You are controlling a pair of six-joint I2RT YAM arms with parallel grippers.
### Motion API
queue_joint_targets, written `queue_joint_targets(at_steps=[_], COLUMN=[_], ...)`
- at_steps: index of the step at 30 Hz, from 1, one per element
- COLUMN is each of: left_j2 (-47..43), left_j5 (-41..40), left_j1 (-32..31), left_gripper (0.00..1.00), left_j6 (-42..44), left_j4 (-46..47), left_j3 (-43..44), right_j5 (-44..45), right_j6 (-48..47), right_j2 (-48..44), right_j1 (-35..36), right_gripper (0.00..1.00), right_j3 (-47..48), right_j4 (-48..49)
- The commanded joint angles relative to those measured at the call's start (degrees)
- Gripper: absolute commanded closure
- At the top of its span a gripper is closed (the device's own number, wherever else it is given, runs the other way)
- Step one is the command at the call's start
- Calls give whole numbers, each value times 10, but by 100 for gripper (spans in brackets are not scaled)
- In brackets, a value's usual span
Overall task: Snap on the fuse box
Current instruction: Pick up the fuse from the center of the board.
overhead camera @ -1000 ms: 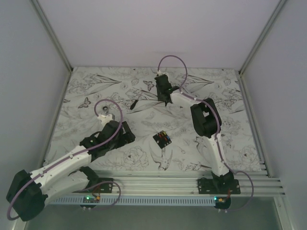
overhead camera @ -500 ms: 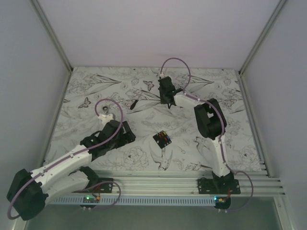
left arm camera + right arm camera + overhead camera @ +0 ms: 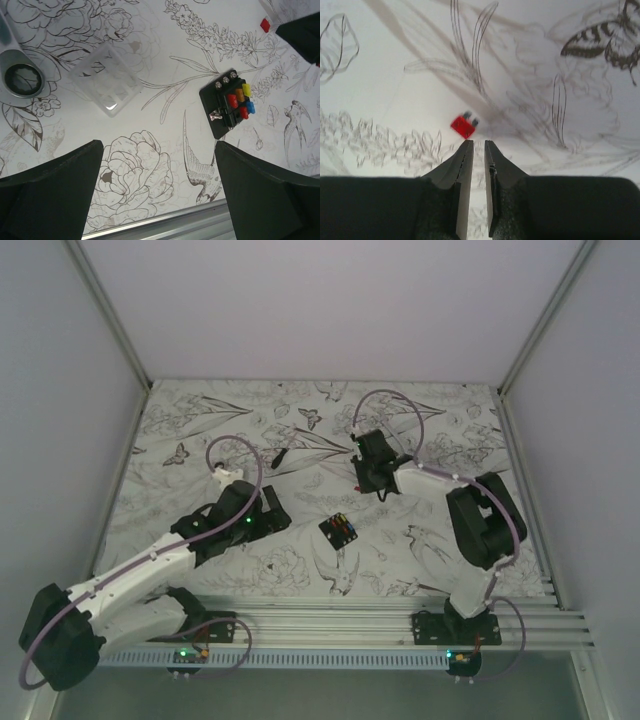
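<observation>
One fuse box (image 3: 227,102) mid-table, free all round; one clear cover (image 3: 106,79); one loose red fuse (image 3: 462,126). The left gripper (image 3: 157,175) spread wide, empty; the right gripper (image 3: 479,145) a bare slit, empty, beside that fuse

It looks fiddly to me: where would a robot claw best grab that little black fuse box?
Probably from straight above, pinching two opposite side walls. The fuse box lies flat with its fuses facing up, so its plain sides are free.
</observation>
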Motion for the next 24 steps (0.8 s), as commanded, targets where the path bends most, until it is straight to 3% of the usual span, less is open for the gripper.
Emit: queue_joint_targets(at_steps=[1, 5, 9, 15, 24], left_j2=[21, 38, 49, 53, 48], left_j5=[29, 41, 45, 44, 45], left_j1=[3, 2, 2, 2, 2], left_gripper=[0, 0, 0, 0, 0], left_j6=[16, 17, 18, 15, 16], left_j4=[-7, -4, -2, -1, -1], left_j3=[24, 34, 38, 36, 27], right_j5=[-45, -48, -13, 100, 142], right_j6=[-8, 2, 10, 96, 123], right_j2=[-65, -109, -136, -69, 5], right_j1=[-4, -4, 1, 45, 62], right_gripper=[79, 77, 69, 62, 53], right_j3=[-50, -102, -107, -48, -5], right_j4=[7, 17, 33, 21, 56])
